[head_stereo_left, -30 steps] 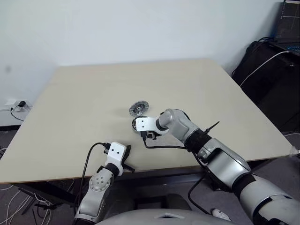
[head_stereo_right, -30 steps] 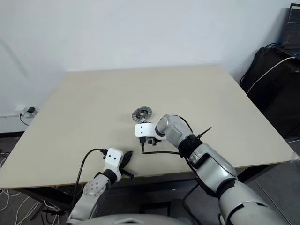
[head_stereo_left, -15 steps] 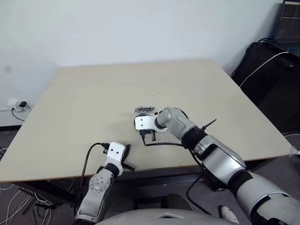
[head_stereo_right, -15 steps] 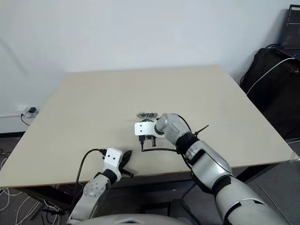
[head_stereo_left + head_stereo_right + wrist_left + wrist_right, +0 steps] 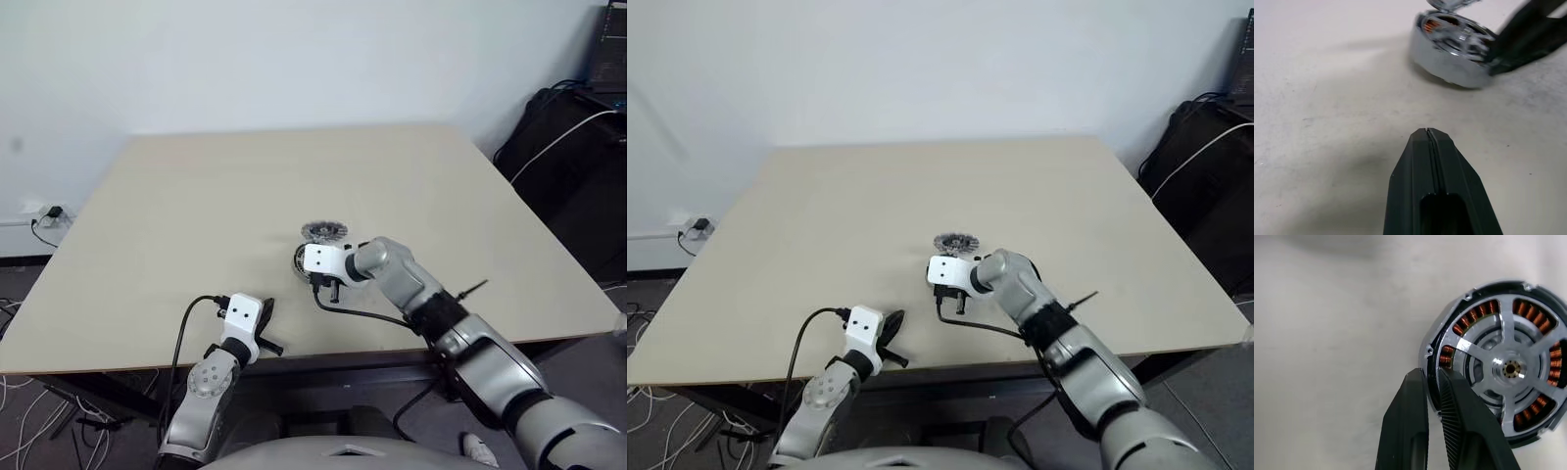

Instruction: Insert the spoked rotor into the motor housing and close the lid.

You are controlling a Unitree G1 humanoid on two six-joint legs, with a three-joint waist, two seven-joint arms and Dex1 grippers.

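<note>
We see spoked rotor (image 5: 1511, 368) seated in motor housing (image 5: 1437, 382). Lid (image 5: 324, 232) lies apart, not fitted. Right gripper (image 5: 1432, 379) pinches housing rim; left gripper (image 5: 1428, 132) closed, empty.

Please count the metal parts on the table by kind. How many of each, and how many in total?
motor housing with copper windings: 1
grey disc: 1
total: 2

Silver-grey arms, white wrist blocks with dark screw dots, black cables, black ribbed end effector fingers (image 5: 1464, 431).
</note>
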